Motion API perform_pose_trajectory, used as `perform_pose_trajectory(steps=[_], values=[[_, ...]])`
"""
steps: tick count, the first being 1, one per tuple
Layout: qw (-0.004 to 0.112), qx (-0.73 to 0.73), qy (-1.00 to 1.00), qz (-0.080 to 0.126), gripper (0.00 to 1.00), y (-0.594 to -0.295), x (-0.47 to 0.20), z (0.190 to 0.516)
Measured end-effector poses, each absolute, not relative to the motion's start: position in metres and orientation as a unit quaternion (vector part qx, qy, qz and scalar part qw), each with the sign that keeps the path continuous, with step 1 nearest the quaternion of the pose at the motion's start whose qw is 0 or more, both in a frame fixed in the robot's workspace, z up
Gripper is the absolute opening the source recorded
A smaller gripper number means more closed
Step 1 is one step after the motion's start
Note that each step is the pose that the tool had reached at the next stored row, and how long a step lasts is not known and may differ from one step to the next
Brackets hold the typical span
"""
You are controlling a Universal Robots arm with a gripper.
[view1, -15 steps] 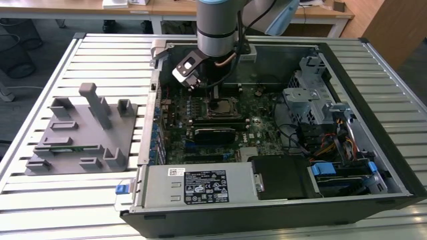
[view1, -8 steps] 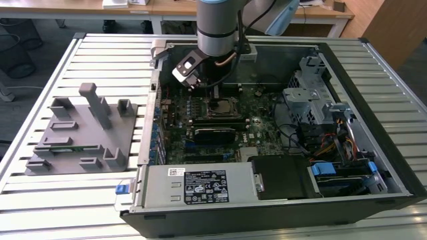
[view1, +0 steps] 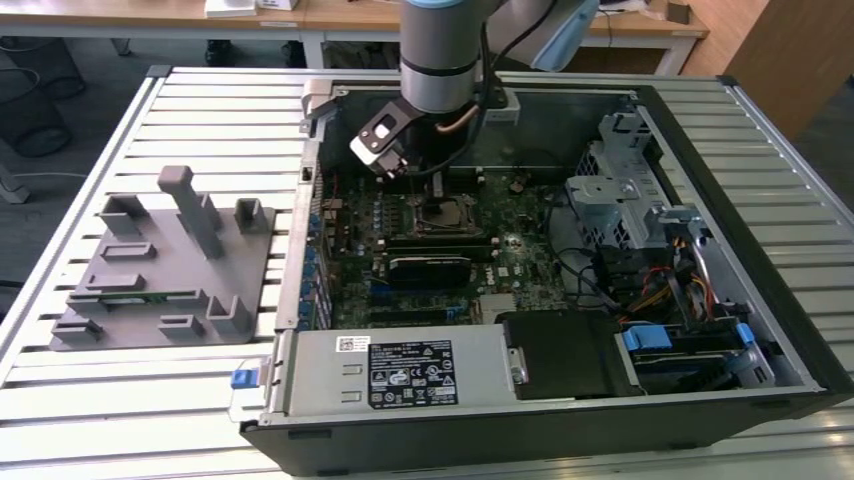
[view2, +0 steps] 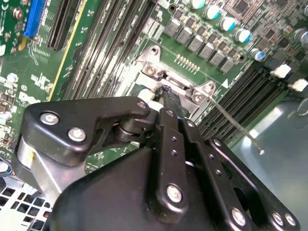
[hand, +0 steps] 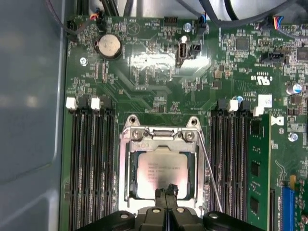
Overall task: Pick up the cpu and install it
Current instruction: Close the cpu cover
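The cpu point(hand: 159, 168), a flat square chip with a shiny silver top, lies in the metal socket frame point(hand: 126, 163) on the green motherboard. In the exterior view the cpu point(view1: 445, 213) shows in the middle of the open computer case. My gripper point(hand: 167, 191) hangs just over the chip's near edge, its two black fingertips pressed together with nothing between them. In the second wrist view the gripper point(view2: 165, 92) points down at the socket frame point(view2: 154, 67). A thin metal lever point(hand: 209, 173) runs along one side of the socket.
Black memory slots point(hand: 91, 159) flank the socket, and a green memory stick point(hand: 255, 168) stands in one. A grey fixture plate point(view1: 160, 270) lies outside the case at the exterior view's left. The power supply point(view1: 387, 370) and drive cage point(view1: 614, 190) crowd the case.
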State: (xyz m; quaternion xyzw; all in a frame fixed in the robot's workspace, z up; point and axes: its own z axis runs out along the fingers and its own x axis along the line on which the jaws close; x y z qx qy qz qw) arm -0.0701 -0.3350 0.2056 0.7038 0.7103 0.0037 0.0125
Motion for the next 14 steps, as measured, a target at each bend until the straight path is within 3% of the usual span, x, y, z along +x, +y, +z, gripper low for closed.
perform_pose_trajectory(steps=[14], values=[[0.013, 0.704, 0.71, 0.004, 0.11, -0.335, -0.052, 0.205]])
